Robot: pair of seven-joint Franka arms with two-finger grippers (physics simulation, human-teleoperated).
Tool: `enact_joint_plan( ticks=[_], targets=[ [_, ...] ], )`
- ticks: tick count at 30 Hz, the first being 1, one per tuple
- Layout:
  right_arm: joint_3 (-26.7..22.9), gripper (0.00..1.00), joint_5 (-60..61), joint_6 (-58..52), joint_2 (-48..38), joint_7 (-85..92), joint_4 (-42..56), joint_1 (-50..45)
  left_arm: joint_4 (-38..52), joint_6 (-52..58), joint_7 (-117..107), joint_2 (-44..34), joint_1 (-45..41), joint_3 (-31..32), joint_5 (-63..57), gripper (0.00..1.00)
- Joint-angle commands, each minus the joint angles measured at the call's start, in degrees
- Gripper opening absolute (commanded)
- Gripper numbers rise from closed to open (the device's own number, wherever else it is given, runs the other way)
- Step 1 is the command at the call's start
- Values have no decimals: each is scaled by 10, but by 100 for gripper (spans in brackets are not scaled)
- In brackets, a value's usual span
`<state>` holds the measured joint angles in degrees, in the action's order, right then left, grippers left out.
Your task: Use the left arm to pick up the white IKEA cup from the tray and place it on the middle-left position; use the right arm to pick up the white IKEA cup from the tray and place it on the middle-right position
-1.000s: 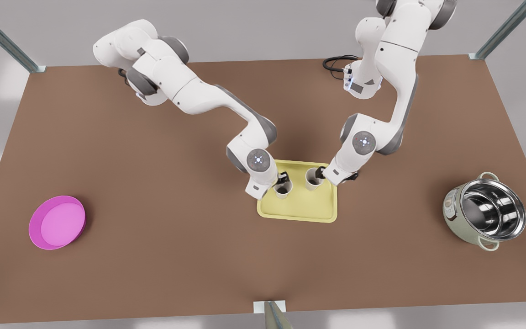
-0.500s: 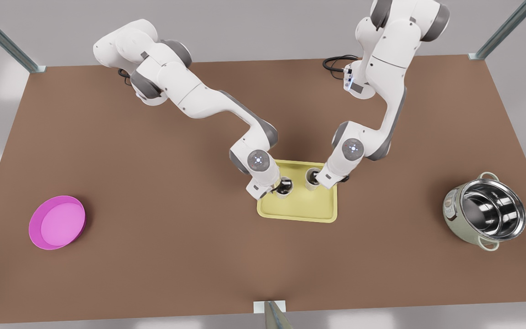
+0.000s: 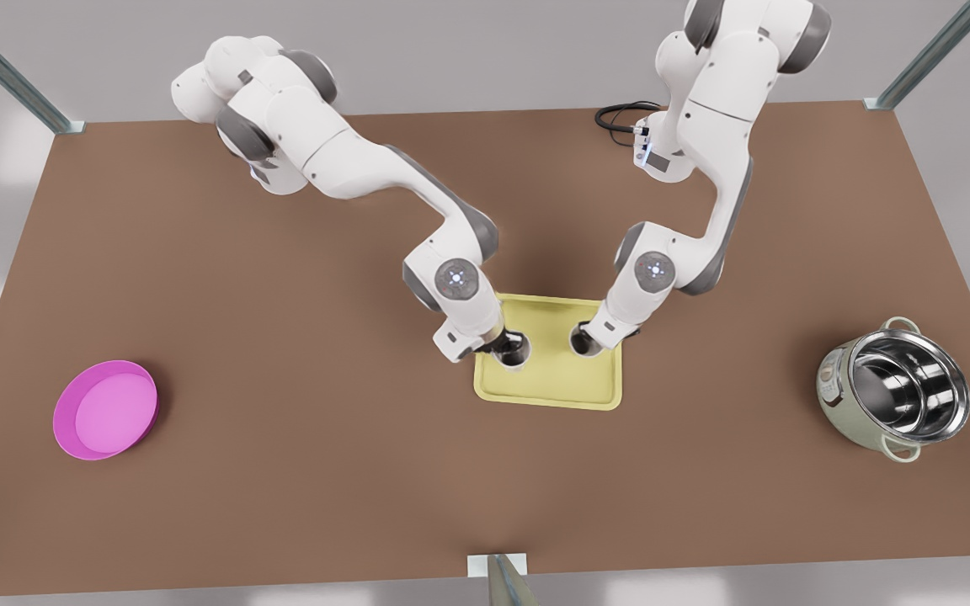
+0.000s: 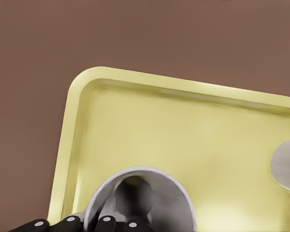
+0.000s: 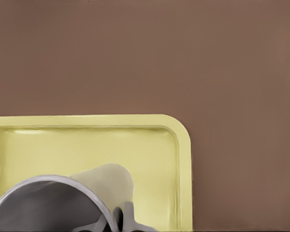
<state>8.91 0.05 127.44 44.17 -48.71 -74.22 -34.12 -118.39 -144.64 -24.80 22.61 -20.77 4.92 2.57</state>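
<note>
Two white cups stand on the pale yellow tray [image 3: 552,391]. My left gripper [image 3: 503,343] is at the cup on the front view's left [image 3: 517,350], shut on its rim. In the left wrist view the left gripper [image 4: 87,223] has one finger inside that cup [image 4: 154,193] and one outside, above the tray floor [image 4: 135,125]; the other cup [image 4: 286,166] shows farther off. My right gripper [image 3: 593,337] is shut on the rim of the cup on the front view's right [image 3: 579,341]. The right wrist view shows the right gripper [image 5: 117,220] at this cup's [image 5: 43,208] wall near a tray corner [image 5: 181,145].
A magenta-pink round dish [image 3: 106,410] sits far to the front view's left. A steel pot [image 3: 895,387] stands upright far to the right. A black cable [image 3: 620,114] lies at the table's back edge. Plain brown tabletop [image 3: 325,353] flanks the tray on both sides.
Both hands have come down onto the cups and their fingers now straddle the rims. The left arm's wrist has shifted slightly toward the front view's left.
</note>
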Motion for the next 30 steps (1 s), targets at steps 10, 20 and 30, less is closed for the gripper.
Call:
enact_joint_plan(
  ticks=[10,20,30],
  targets=[
    [2,16,1,6,-117,201,-228,114,69,76,187,-15,202,-18,-43,11],
    [1,77,1,18,-111,215,-243,120,79,-84,188,56,200,-18,-46,11],
    [-2,100,-12,-182,-268,339,-150,261,72,22,215,6,198,-18,-47,100]
  ],
)
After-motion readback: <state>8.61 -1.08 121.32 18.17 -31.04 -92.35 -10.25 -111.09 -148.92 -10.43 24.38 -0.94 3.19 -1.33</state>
